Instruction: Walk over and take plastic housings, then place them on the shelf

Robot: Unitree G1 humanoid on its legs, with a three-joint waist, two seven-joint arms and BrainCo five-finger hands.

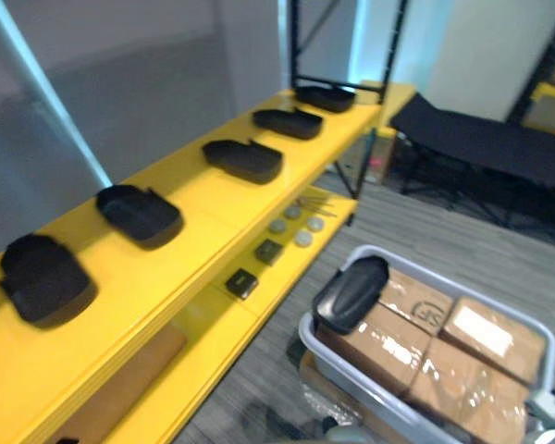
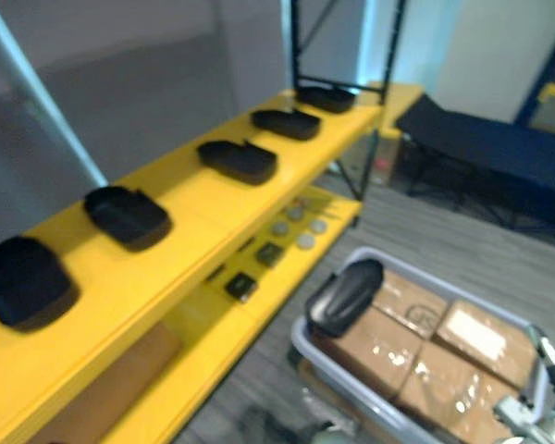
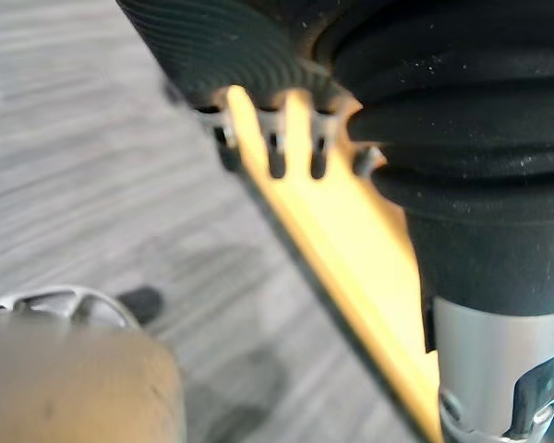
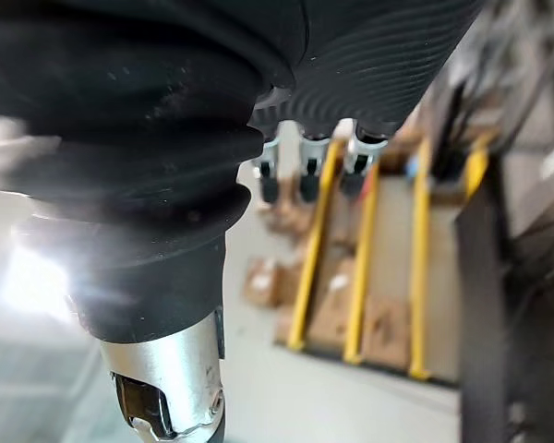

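Housings (image 1: 243, 159) lined along yellow shelf (image 1: 199, 227); one housing (image 1: 351, 294) atop boxes (image 1: 493, 339) in bin (image 1: 307, 330).

Grey tub (image 1: 350, 377): sits on a cardboard box, on the right.
Brown boxes (image 1: 486, 338): packed side by side inside the tub, shiny tape on top.
Black cot (image 1: 486, 139): far back on the right, flat and low.
Round grey discs (image 1: 302, 238): a little group, with thin sticks (image 1: 313, 205) just behind them.
Small black squares (image 1: 267, 250): two, near the discs.
Floor (image 1: 444, 231): grey with thin stripes.
Wall (image 1: 139, 83): plain grey, on the left.
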